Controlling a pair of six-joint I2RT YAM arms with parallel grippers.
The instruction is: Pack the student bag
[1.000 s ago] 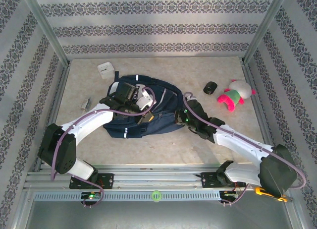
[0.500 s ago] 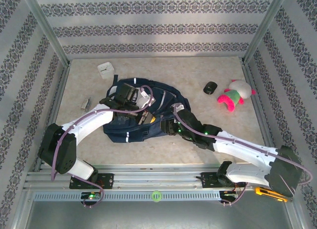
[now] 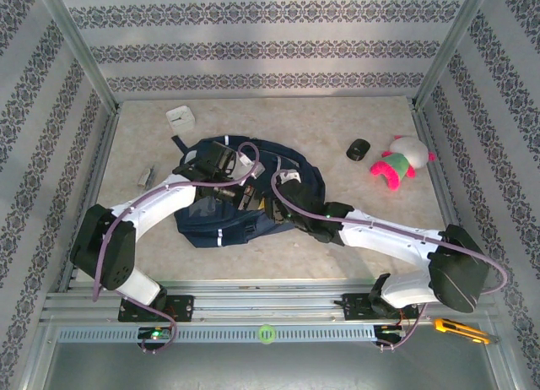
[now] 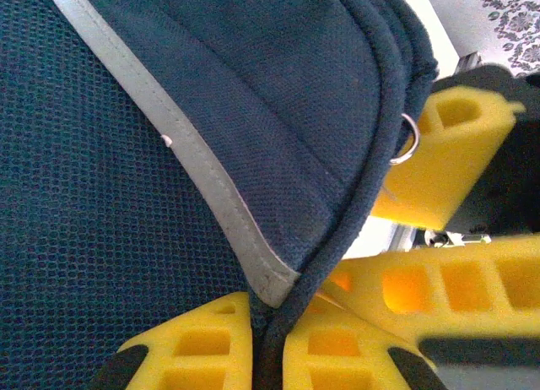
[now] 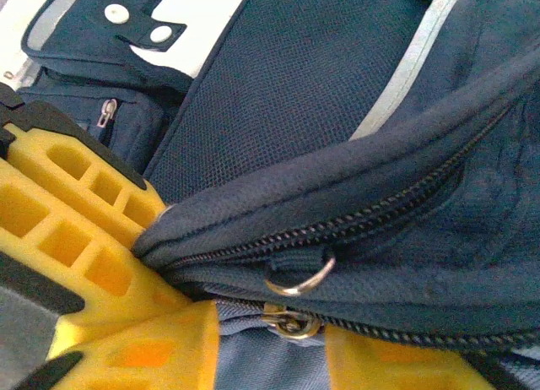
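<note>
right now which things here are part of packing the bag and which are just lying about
In the job: backpack; left fingers pinching its edge; right fingers at its zip.
Lying about, perhaps for packing later: plush toy; small black object; white square object; small grey item; yellow knife on the front rail.

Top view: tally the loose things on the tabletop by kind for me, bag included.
student bag, navy: 1
plush toy, pink, white and green: 1
small black object: 1
white square item: 1
small grey item: 1
Total: 5
</note>
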